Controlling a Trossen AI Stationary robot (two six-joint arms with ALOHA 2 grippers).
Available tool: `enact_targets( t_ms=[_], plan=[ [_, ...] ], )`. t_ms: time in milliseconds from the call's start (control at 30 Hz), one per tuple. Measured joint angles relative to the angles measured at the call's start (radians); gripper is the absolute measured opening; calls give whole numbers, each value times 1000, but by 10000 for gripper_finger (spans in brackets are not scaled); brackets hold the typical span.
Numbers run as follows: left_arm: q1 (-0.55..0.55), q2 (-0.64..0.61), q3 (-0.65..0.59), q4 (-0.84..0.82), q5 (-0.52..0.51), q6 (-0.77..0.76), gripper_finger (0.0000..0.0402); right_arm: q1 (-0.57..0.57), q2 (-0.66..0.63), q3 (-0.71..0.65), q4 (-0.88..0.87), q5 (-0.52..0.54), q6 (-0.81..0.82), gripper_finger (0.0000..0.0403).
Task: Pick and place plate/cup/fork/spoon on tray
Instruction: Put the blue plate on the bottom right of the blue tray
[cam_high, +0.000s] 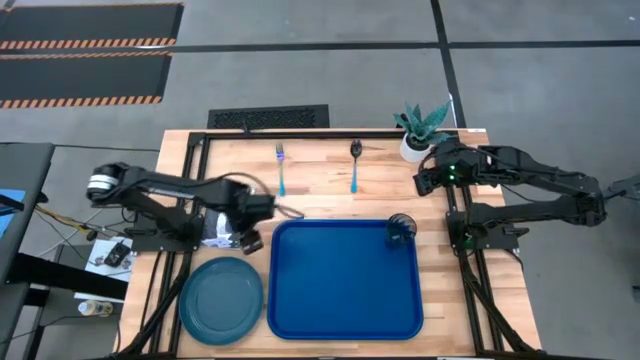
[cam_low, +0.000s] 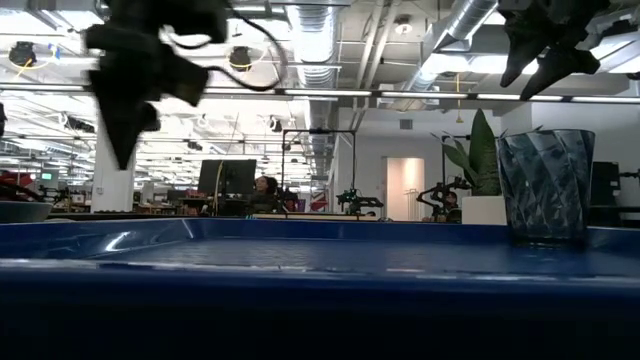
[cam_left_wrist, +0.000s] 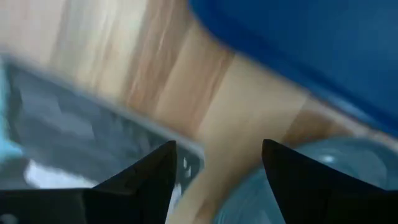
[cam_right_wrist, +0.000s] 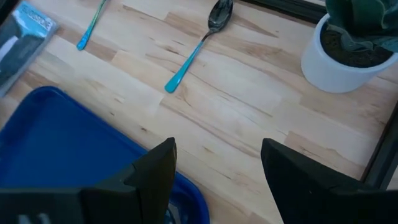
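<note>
Bench (cam_high: 330, 205): light wood, all items carried on it. Tray (cam_high: 344, 279) is laid at the near middle, and the cup (cam_high: 401, 229) is stood upright in its far right corner. Plate (cam_high: 221, 287) is set on the bench just left of the tray, apart from it, not on it. White pot with green plant (cam_high: 416, 140) is seen at the far right corner.

Left hand (cam_high: 249, 240) is held above the bench between the plate's far edge and the tray's far left corner; fingers (cam_left_wrist: 146, 171) are spread apart, nothing gripped. Right hand (cam_high: 424, 181) is held over bare bench beyond the tray's far right corner, near the pot; fingers (cam_right_wrist: 155, 165) apart, empty.

Fork (cam_high: 281, 168) and spoon (cam_high: 354, 164) are laid side by side, well apart, on the far bench, heads pointed away from the tray.
</note>
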Motion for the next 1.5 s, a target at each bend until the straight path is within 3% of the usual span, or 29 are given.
enact_targets(
  t_ms=[267,567,933,1500],
  plan=[
    [-201,-239,-190,36,-47,-257,223,-1,-2,0,15,0,-4,260],
    [-382,-316,-290,45,-49,-493,223,-1,-1,0,24,0,-5,260],
    [-524,-319,-290,61,-115,-498,223,-1,-1,0,25,0,-5,260],
    [-542,-319,-362,161,-118,-521,223,-1,-1,0,29,0,0,260]
  ],
)
